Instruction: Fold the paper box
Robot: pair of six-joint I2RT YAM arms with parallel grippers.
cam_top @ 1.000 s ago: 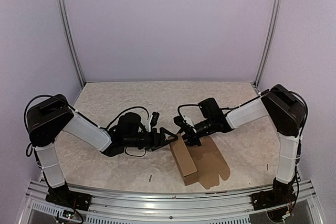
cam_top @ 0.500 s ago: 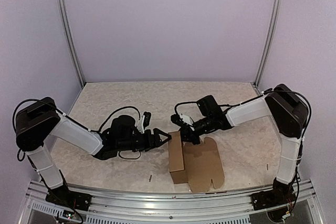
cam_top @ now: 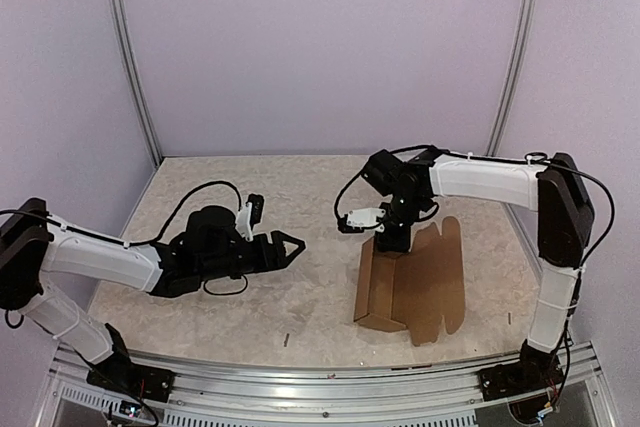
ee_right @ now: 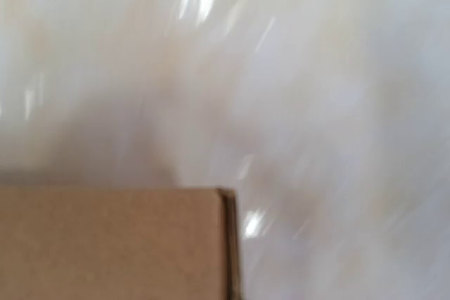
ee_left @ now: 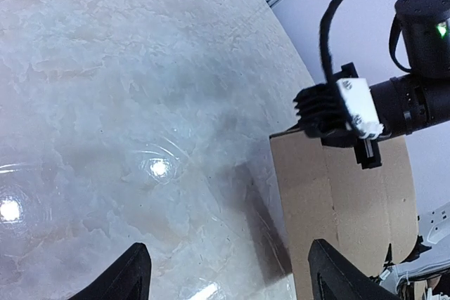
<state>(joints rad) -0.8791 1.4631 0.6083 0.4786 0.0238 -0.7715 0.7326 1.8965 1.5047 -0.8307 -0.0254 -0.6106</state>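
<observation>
Here the plain brown die-cut cardboard paper box (cam_top: 428, 282) lies half-formed right of centre on the pale mottled table (cam_top: 250, 187), several walls upright. The black right gripper (cam_top: 389, 239) is clenched on the box's far end; the black left gripper (cam_top: 290, 247), jaws spread and empty, hovers well apart to the left. Held by one thin pinch, the sheet could slip, crease or swing round unbraced.

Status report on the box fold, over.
Left gripper open, apart from the paper box. Right gripper shut on its far end. Side and end walls raised, lid still open. Nothing seen between left gripper and box.
</observation>
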